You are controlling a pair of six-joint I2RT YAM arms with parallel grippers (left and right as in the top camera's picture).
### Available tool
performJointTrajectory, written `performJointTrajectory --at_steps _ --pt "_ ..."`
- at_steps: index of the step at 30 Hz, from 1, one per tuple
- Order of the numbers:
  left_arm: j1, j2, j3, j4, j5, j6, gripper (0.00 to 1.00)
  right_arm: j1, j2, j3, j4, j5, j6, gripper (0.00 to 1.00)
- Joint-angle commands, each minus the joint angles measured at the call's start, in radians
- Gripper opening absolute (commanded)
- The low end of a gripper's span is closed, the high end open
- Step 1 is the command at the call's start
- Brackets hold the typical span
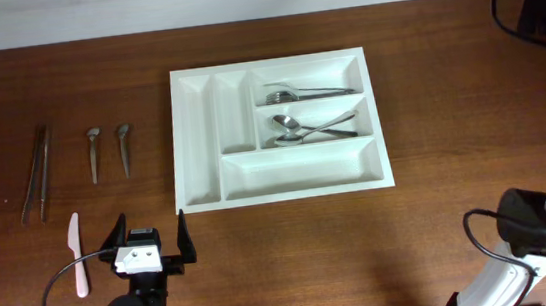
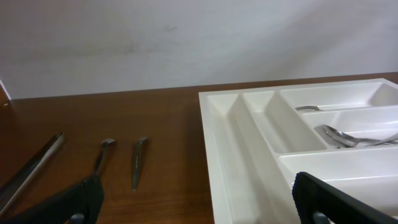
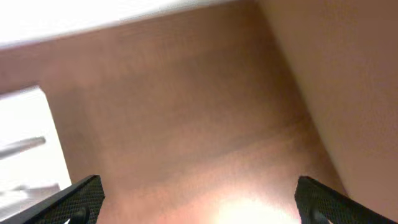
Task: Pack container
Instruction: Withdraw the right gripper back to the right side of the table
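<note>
Overhead, loose cutlery is seen laid out on the left of the table (image 1: 429,108). A long metal pair (image 1: 36,173), tongs or chopsticks, comes first, then a short utensil (image 1: 94,155) with its twin (image 1: 125,149) beside it. Nearer the front edge lies a pink-handled knife (image 1: 77,254). All are set apart from one another, presumably so that each can be picked singly.

Just right of the knife, the left gripper (image 1: 151,233) is held low over bare wood. Its jaws are spread wide with nothing between them, apparently readied for a reach toward those pieces.

At mid-table the tray (image 1: 196,140) is laid flat, well apart from the loose cutlery. Its two upright compartments and its lowest long one are empty. Forks (image 1: 307,93) are found in the top long one and spoons (image 1: 311,127) in the middle one, so sorting by kind is suggested.

At far right, the right gripper (image 3: 199,205) is shown in its wrist view likewise spread and empty. It is pointed at bare wood beside the tray's edge and is judged to be parked clear of the work.
</note>
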Motion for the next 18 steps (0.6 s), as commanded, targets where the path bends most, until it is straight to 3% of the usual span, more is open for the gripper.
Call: performJointTrajectory --at_steps 1,8,18 --pt "0.006 -0.008 -0.002 -0.002 -0.014 -0.006 0.99 -0.035 0.021 -0.183 0.029 0.079 0.038 0.99" --pt "0.006 -0.008 -0.002 -0.002 -0.014 -0.006 0.99 -0.115 0.020 -0.570 0.251 0.086 0.103 0.99" --pt "0.006 -0.008 -0.002 -0.002 -0.014 -0.006 0.99 -0.130 -0.085 -0.985 0.586 0.018 0.059 0.98"
